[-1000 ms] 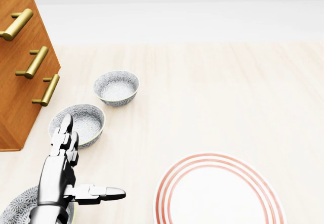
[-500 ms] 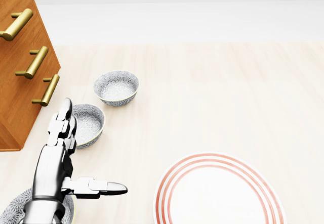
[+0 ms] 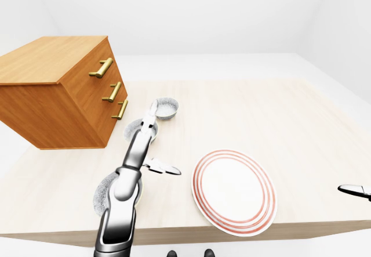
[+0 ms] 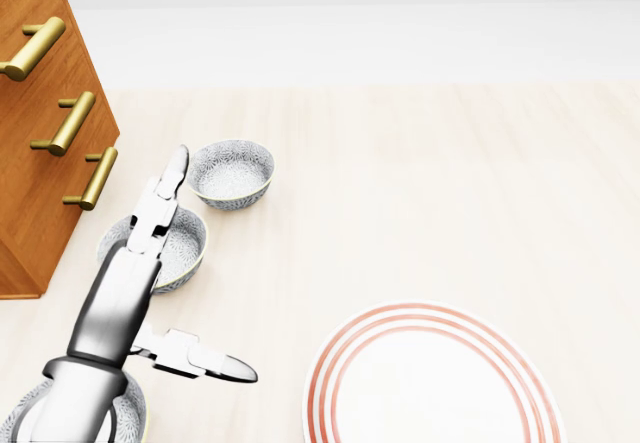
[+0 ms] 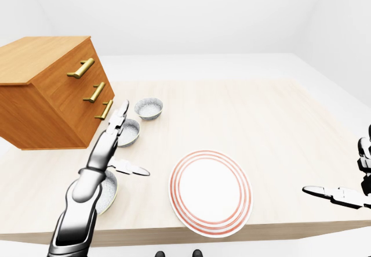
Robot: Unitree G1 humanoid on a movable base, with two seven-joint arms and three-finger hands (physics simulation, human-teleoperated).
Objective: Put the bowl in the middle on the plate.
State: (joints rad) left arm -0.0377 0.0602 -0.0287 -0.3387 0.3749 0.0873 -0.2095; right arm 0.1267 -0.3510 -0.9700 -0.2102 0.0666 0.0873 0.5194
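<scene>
Three grey patterned bowls stand in a line beside the dresser. The middle bowl [image 4: 186, 245] lies under my left hand [image 4: 200, 268], which is open: the long fingers [image 4: 165, 193] stretch flat over the bowl's left half toward the far bowl [image 4: 230, 173], and the thumb [image 4: 215, 363] points right, clear of it. The near bowl [image 4: 22, 421] is mostly hidden by my forearm at the bottom left. The white plate with red rings [image 4: 430, 378] lies at the bottom right, with nothing on it. My right hand [image 5: 348, 178] is open at the right-eye view's right edge, well away from the plate.
A wooden dresser with brass handles [image 4: 40, 113] stands just left of the bowls. The pale wooden table [image 3: 261, 112] stretches out to the right of the bowls and above the plate. Its near edge [image 3: 232, 234] runs just below the plate.
My left hand has moved up the head view and swung right: its fingertips went from the middle bowl's left rim to past its top rim. Bowls and plate have not moved.
</scene>
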